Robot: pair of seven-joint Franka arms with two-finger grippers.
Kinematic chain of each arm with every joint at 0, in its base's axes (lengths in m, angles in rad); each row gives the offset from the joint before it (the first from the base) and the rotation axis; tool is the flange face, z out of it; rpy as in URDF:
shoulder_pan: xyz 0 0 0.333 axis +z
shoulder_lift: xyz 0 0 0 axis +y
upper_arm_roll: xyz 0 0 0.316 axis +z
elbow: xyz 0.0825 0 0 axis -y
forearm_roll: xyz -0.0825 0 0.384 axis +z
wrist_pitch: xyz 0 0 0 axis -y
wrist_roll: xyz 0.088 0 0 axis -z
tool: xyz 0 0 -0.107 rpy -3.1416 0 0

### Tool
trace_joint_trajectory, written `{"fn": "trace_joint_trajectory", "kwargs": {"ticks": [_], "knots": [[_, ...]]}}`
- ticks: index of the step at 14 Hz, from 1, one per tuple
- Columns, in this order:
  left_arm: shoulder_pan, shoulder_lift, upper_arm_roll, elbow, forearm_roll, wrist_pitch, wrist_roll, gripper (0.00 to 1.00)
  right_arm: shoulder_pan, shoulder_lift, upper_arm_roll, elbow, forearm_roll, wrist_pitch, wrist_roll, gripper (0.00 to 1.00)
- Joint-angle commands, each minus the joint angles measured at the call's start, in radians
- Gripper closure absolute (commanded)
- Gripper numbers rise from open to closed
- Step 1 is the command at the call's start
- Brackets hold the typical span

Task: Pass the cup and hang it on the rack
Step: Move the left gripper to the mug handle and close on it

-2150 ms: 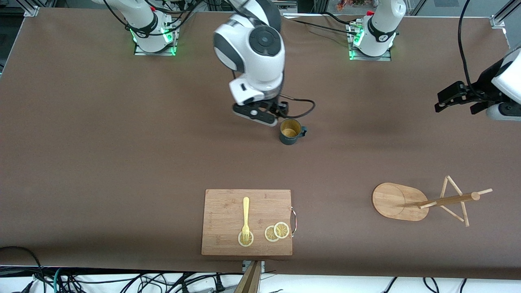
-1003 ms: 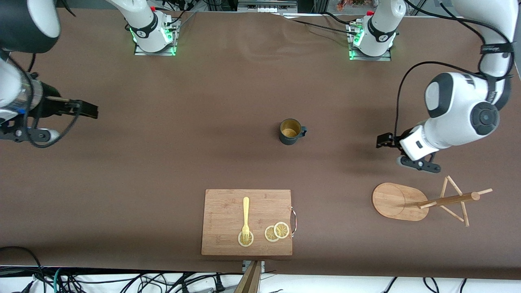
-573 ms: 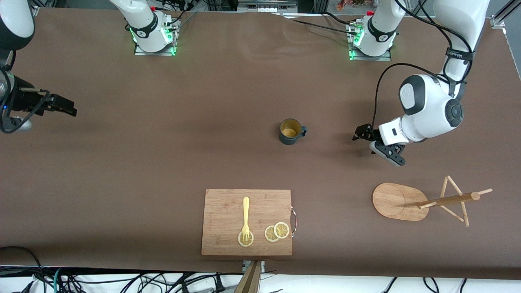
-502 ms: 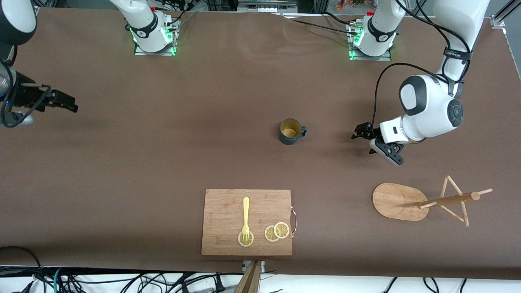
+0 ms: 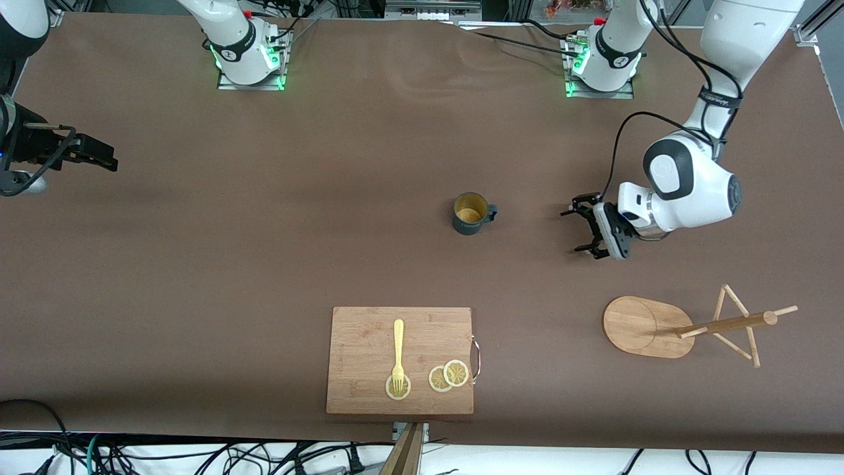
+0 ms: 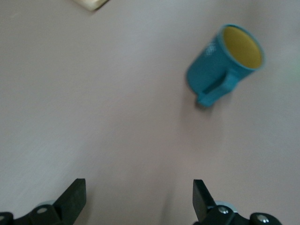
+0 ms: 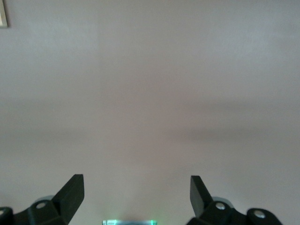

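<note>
Nearest the front camera: one cutting board (image 5: 369,336) carrying one fork (image 5: 398,353) and three lemon slices (image 5: 448,375). One rack (image 5: 659,324) sits toward the left arm's end of the table, a touch farther back, with its oval base flat and its post and pegs free.

Farther back, mid-table: one cup (image 5: 471,213), upright, mouth up, handle pointing toward the left arm's end. Nothing is touching it.

Left gripper (image 5: 584,229) hangs over bare table between cup and rack, well apart from the cup, jaws spread wide and empty. The left wrist view shows the cup (image 6: 225,63) ahead of the open fingertips (image 6: 75,194), handle facing them.

Right gripper (image 5: 99,158) waits at the right arm's end of the table, jaws wide and holding nothing.

Handling call: the cup looks like glazed ceramic, so rigid, light for its size, slick and chippable. Probably pinch the rim wall or body and leave the handle loop free for the peg.

Count: two arms, one cup, one rack.
</note>
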Motion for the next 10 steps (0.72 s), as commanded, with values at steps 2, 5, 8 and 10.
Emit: {"fn": "trace_joint_trajectory", "kwargs": {"ticks": [2,5,8,10], "knots": [[0.029,0.049,-0.037,-0.041,-0.139,-0.014,0.350,0.00,-0.019,0.010,0.020,0.026,-0.005,-0.047,-0.002,0.00],[0.038,0.082,-0.061,-0.035,-0.273,-0.057,0.603,0.00,-0.022,0.013,0.013,0.021,0.077,-0.044,-0.008,0.00],[0.040,0.143,-0.084,-0.033,-0.436,-0.140,0.763,0.00,-0.021,0.013,0.014,0.021,0.078,-0.042,-0.006,0.00],[0.037,0.181,-0.098,-0.030,-0.499,-0.164,0.832,0.00,-0.021,0.016,0.014,0.019,0.080,-0.044,-0.006,0.00]]}}
